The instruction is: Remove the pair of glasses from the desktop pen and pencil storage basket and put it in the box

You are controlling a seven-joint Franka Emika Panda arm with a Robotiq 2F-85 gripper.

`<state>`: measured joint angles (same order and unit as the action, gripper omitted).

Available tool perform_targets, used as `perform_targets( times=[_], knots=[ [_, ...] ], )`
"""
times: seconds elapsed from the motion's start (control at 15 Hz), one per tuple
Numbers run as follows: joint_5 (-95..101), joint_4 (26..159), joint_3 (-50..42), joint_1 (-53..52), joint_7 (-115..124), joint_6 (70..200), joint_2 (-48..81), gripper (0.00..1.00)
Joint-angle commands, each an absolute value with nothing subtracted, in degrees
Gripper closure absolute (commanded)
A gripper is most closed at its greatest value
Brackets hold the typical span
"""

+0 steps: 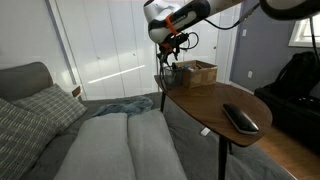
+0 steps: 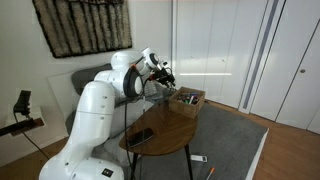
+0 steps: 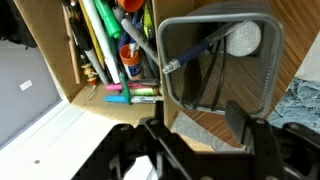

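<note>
The pair of glasses (image 3: 240, 38), with a thin dark arm, lies in the grey wire-mesh basket (image 3: 161, 60), straight ahead of the black gripper (image 3: 195, 135), whose fingers (image 3: 155, 140) stand apart, holding nothing. The light brown low-walled box (image 3: 50, 45) stands just beside the basket.

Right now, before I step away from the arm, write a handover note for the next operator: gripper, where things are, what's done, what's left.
Gripper: open, empty, hovering over the containers at one end of the table.
Basket: dark mesh, next to the pens and markers. A thin dark piece inside may be the glasses; can't confirm.
Box: light brown, holds the pens.
Done: approach only, nothing grasped.
Left: lower into the basket, grip the glasses, lift, place them in the box.
</note>
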<state>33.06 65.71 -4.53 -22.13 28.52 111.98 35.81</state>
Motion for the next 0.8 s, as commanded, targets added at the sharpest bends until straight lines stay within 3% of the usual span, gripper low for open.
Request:
perform_targets(
  times=[0.0, 0.13, 0.2, 0.27, 0.6, 0.73],
  knots=[
    [35.1, 59.0, -5.6, -23.4, 29.7, 110.4, 40.9, 0.31],
    [35.3, 57.6, -5.9, -23.7, 29.8, 109.8, 42.3, 0.39],
    [35.6, 57.1, -6.1, -23.8, 30.0, 109.4, 42.7, 0.58],
    [35.9, 56.7, -6.4, -24.1, 30.2, 109.0, 42.9, 0.62],
    [35.5, 57.5, -7.0, -24.7, 29.7, 103.1, 40.8, 1.00],
    [35.6, 57.8, -7.0, -24.9, 29.3, 100.2, 39.7, 1.00]
  ],
)
